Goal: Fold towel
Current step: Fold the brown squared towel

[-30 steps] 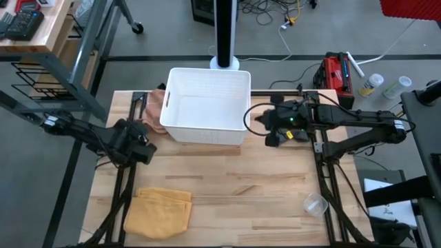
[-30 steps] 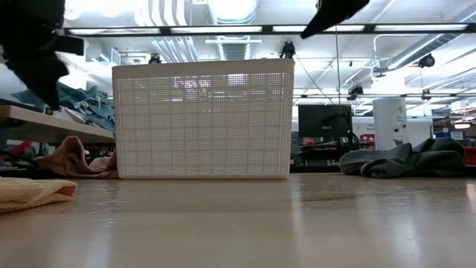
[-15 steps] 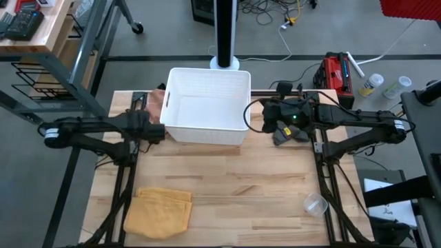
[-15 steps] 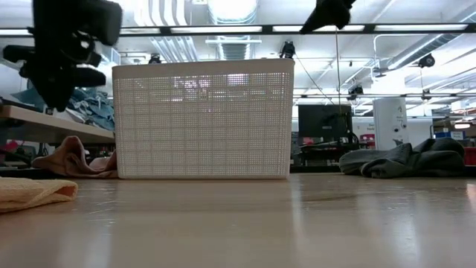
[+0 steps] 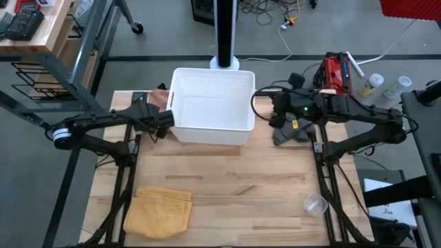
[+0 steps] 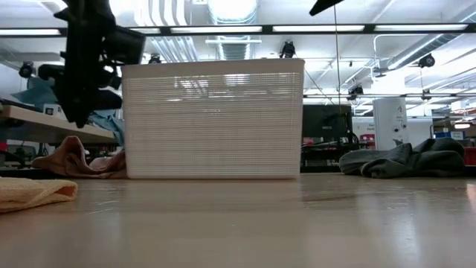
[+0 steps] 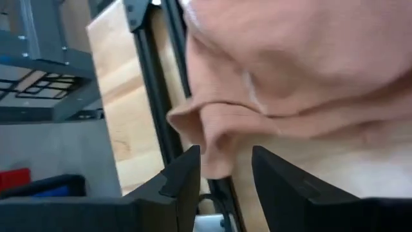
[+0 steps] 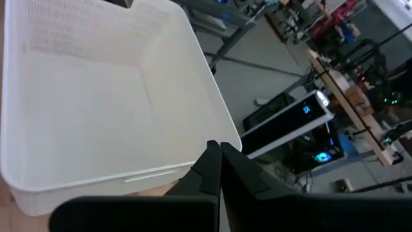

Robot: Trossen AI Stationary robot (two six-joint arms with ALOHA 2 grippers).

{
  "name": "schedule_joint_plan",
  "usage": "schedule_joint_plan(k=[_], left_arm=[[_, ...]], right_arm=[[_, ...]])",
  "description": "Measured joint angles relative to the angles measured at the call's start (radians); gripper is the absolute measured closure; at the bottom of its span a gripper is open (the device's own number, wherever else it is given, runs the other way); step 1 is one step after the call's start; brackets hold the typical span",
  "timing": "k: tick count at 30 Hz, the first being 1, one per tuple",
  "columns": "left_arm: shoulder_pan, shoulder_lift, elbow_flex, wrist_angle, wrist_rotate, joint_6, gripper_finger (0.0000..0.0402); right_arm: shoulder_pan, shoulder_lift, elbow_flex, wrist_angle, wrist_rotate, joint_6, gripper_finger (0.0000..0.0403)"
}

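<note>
On wooden desk (image 5: 262,186): limp pink towel (image 7: 302,71), best pinched at bunched edge; left claw (image 7: 225,169) narrowly parted, empty; right claw (image 8: 215,161) closed.

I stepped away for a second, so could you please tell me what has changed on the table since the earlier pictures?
The left claw swung from the table's left edge up to the basket's left side, now open just above the pink towel. The right claw pulled back toward the grey towel, shut and empty. The basket shifted slightly to the right. The folded yellow towel and the cup stayed put.
</note>
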Motion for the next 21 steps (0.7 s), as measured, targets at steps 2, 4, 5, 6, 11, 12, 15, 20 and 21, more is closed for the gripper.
schedule_joint_plan(k=[2,4,5,6,11,12,15,20,21], left_arm=[[0.008,0.011,-0.001,-0.009,-0.023,0.001,0.0273],[0.015,0.024,-0.004,-0.007,-0.040,0.012,0.0277],[0.016,0.029,-0.004,-0.004,-0.045,0.017,0.0279],[0.018,0.036,-0.004,-0.004,-0.047,0.020,0.0281],[0.034,0.052,-0.018,0.025,-0.100,0.049,0.0289],[0.040,0.053,-0.021,0.029,-0.101,0.049,0.0290],[0.053,0.055,-0.033,0.054,-0.099,0.062,0.0288],[0.085,0.046,-0.063,0.094,-0.030,0.090,0.0278],[0.091,0.045,-0.069,0.098,-0.017,0.096,0.0276]], right_arm=[[0.000,-0.003,0.009,-0.025,0.000,0.020,0.0403],[0.000,-0.004,0.011,-0.057,0.000,0.033,0.0403],[0.000,-0.004,0.011,-0.068,0.000,0.043,0.0403],[0.000,-0.003,0.011,-0.075,-0.002,0.054,0.0403],[0.000,-0.003,0.004,-0.094,-0.024,0.084,0.0403],[0.000,-0.003,0.004,-0.099,-0.042,0.090,0.0403],[0.000,-0.003,0.004,-0.100,-0.076,0.106,0.0403],[0.002,-0.003,0.004,-0.114,-0.078,0.119,0.0403],[0.002,-0.003,0.004,-0.114,-0.078,0.119,0.0403]])
